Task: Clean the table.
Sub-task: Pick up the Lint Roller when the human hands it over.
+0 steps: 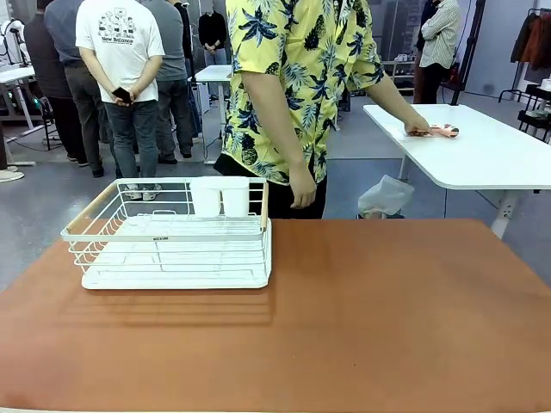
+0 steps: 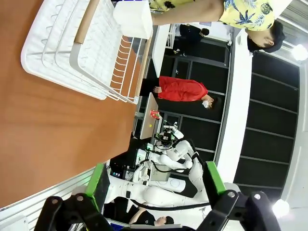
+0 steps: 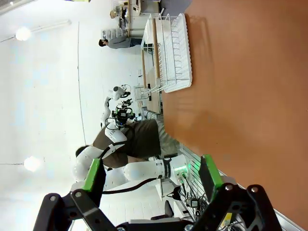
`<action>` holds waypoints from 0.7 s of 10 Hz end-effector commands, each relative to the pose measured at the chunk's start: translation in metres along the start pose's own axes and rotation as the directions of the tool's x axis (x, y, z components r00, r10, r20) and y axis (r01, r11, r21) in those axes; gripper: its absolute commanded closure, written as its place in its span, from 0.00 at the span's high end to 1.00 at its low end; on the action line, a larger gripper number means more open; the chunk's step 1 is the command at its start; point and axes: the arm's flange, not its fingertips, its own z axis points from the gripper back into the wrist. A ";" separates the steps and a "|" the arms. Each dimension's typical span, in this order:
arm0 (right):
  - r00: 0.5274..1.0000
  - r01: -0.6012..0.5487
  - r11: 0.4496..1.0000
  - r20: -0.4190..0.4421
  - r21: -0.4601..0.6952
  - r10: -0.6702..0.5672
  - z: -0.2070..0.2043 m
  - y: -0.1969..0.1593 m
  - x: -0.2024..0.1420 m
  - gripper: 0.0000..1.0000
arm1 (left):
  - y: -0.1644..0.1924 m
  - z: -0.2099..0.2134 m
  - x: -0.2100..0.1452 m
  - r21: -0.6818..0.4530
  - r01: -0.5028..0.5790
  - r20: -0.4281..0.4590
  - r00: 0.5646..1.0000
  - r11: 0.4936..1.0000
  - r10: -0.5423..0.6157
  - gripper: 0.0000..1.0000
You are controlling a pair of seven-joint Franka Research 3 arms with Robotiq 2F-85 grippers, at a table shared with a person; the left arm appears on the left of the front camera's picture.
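Note:
The reddish-brown table (image 1: pixel 362 318) spreads across the front view, with a white wire rack (image 1: pixel 172 237) at its back left. A person in a yellow flowered shirt stands at the far edge, one hand (image 1: pixel 301 194) hanging by the table and the other (image 1: pixel 420 129) on a pinkish thing on the white side table (image 1: pixel 482 155). My left gripper (image 2: pixel 156 185) is open with nothing between its green pads, off the table's edge; its view shows the table (image 2: pixel 43 125) and rack (image 2: pixel 82 48). My right gripper (image 3: pixel 151 175) is open and empty too, beside the table (image 3: pixel 245 86).
Two white cups (image 1: pixel 219 196) stand in the rack's back right corner. Several people stand behind the table at the back left. A crumpled bag (image 1: pixel 385 198) lies on the floor between the two tables.

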 end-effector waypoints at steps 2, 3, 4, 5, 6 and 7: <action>1.000 -0.002 1.000 0.001 0.000 0.002 0.000 0.002 0.000 1.00 | 0.000 0.002 0.000 -0.001 0.000 0.007 1.000 1.000 0.000 1.00; 1.000 -0.002 1.000 0.001 0.000 0.002 0.000 0.002 0.000 1.00 | 0.000 0.002 0.000 -0.001 0.000 0.007 1.000 1.000 0.000 1.00; 1.000 -0.002 1.000 0.001 0.000 0.002 0.000 0.002 0.000 1.00 | 0.000 0.002 0.000 -0.001 0.000 0.007 1.000 1.000 0.000 1.00; 1.000 -0.002 1.000 0.001 0.000 0.002 0.000 0.002 0.000 1.00 | 0.000 0.002 0.000 -0.001 0.000 0.007 1.000 1.000 0.000 1.00; 1.000 -0.002 1.000 0.001 0.000 0.002 0.000 0.002 0.000 1.00 | 0.000 0.002 0.000 -0.001 0.000 0.007 1.000 1.000 0.000 1.00; 1.000 -0.002 1.000 0.001 0.000 0.002 0.000 0.002 0.000 1.00 | 0.000 0.002 0.000 -0.001 0.000 0.007 1.000 1.000 0.000 1.00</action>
